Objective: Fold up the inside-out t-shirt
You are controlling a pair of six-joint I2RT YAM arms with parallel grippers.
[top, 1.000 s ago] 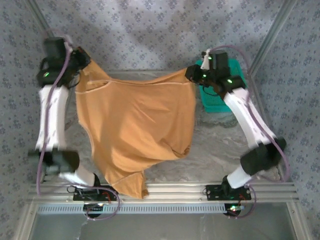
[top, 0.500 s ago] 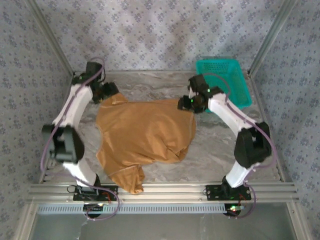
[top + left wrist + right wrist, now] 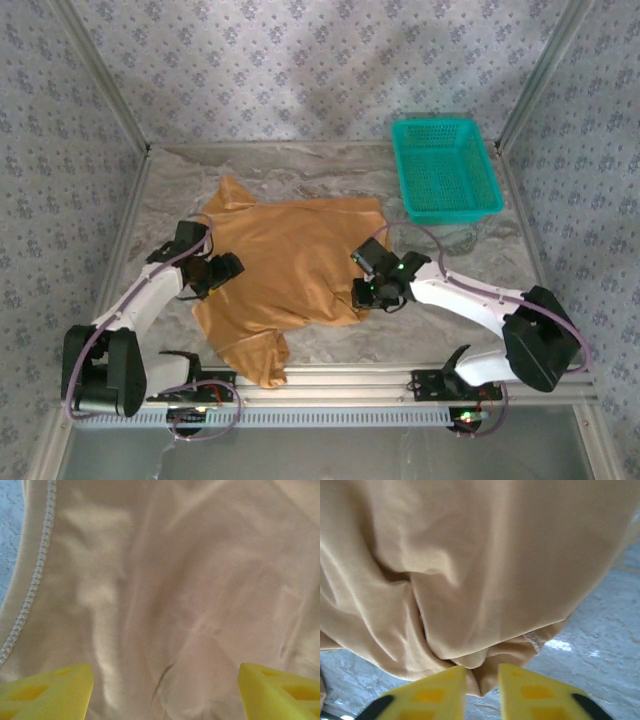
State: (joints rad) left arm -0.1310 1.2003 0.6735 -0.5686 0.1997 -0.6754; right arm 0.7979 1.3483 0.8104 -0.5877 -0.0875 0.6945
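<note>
The inside-out t-shirt, tan-orange, lies spread and wrinkled on the marble table; one part hangs over the front rail. My left gripper hovers over the shirt's left side, close above the cloth. In the left wrist view, the left gripper is open, its yellow fingers wide apart with nothing between them, and a stitched seam runs at the left. My right gripper is at the shirt's near right edge. In the right wrist view, the right gripper is slightly open at a bunched fold of the hem.
A teal basket stands at the back right, apart from the shirt. Bare marble lies right of the shirt and along the back. The aluminium front rail and patterned side walls bound the table.
The shirt went from hanging between both raised grippers to lying on the table. The left gripper let go and opened. Both arms came down and toward the near side, the right to the hem.
</note>
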